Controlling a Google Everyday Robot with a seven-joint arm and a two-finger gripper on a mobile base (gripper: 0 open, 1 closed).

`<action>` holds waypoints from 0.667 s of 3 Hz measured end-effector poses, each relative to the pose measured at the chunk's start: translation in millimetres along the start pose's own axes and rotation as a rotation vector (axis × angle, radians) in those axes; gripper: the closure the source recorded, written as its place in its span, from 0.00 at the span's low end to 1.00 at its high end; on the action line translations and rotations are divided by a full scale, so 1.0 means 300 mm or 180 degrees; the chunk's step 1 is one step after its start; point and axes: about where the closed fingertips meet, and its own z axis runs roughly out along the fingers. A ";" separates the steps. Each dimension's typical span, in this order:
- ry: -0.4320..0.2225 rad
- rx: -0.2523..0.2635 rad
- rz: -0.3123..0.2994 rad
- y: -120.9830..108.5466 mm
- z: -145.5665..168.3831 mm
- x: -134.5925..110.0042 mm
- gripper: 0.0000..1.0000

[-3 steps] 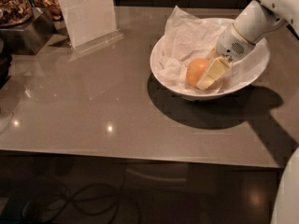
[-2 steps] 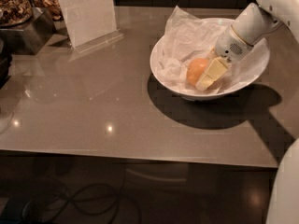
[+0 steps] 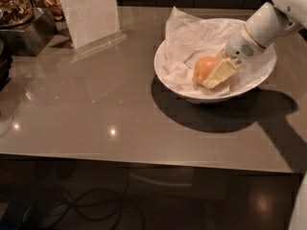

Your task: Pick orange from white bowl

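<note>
The orange (image 3: 204,67) lies in the white bowl (image 3: 168,73), on the crumpled white paper (image 3: 187,40) that lines it, at the table's far right. My gripper (image 3: 207,76) reaches down into the bowl from the upper right. One cream finger (image 3: 219,73) lies against the orange's right side. The other finger is hidden behind the fruit. The gripper is closed around the orange, which sits low in the bowl.
The bowl stands on a grey-brown table (image 3: 96,114). A white sign in a clear stand (image 3: 88,13) is at the back left. Trays with brown snacks (image 3: 14,6) sit at the far left corner. The table's front edge runs along the bottom, with cables on the floor below.
Hardly anything has moved. The gripper stays at the orange in the bowl, and the orange may have risen very slightly.
</note>
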 end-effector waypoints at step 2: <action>-0.0494 0.0199 -0.0159 0.077 -0.137 -0.028 1.00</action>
